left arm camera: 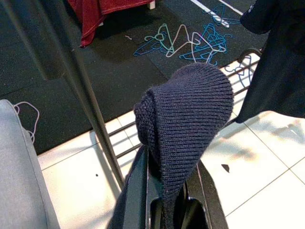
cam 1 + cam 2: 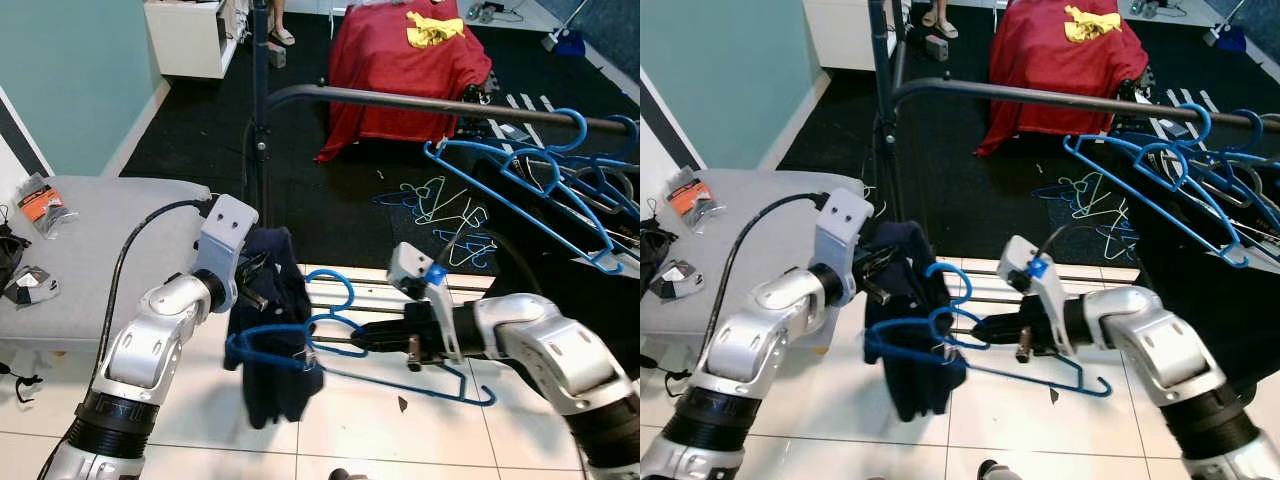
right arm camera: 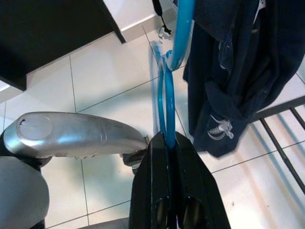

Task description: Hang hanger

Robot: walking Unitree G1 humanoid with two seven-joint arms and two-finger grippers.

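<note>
Holding: we have the blue hanger [image 2: 330, 345] pinched in our right gripper [image 2: 358, 340], the black fingers closed together on its wire just below the hook, as the right wrist view shows plainly.
Garment: our left gripper [image 2: 252, 283] is clamped on a fold of the dark navy garment [image 2: 275, 345], which is behind the hanger and hangs limp toward the white tiled floor [image 2: 400, 440].
Hanger's place: it sits low in front of us, between our two arms and above the floor, well below the rail.
Long axis: the hanger's bar runs roughly left to right across us, one end in front of the garment, the other poking out past our right wrist; the hook curls up and away from us.
Rail: the dark clothes rail [image 2: 420, 100] lies above and beyond the hanger, crossing the scene left to right, with other blue hangers [image 2: 540, 180] bunched at its right end.
Key relation: we judge the hook must travel up and forward to clear the rail, and the bare stretch left of the bunched hangers lies almost straight ahead of it.
Nearer arm: the right, which already carries the hook end; the left only steadies the cloth.
</note>
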